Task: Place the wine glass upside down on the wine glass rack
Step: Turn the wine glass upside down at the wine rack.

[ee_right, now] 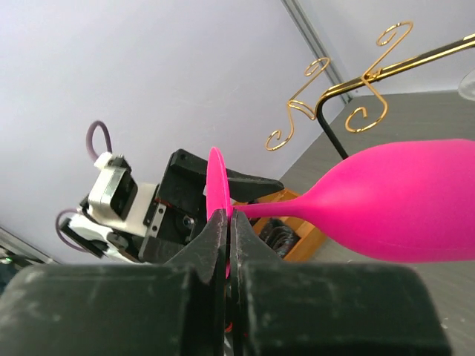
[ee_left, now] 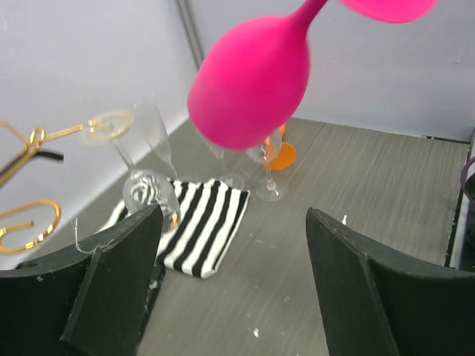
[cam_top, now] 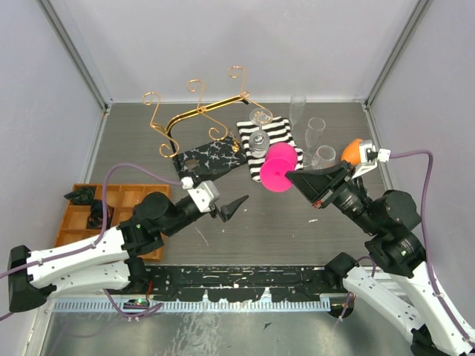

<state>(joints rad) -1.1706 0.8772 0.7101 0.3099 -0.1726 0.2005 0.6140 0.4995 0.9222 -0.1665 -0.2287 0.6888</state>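
Observation:
A pink wine glass lies about level in the air over the table's middle, its bowl pointing toward the rack. My right gripper is shut on the edge of its round foot; the right wrist view shows the jaws pinching the pink disc, with the bowl stretching right. The wine glass rack, gold wire with scroll hooks on a black marbled base, stands at the back left, and its hooks show behind the glass. My left gripper is open and empty, below the pink bowl.
A black-and-white striped cloth lies right of the rack. A clear glass hangs foot-up at the rack's arm end. More clear glasses and an orange object stand at the back right. A wooden tray sits at the left.

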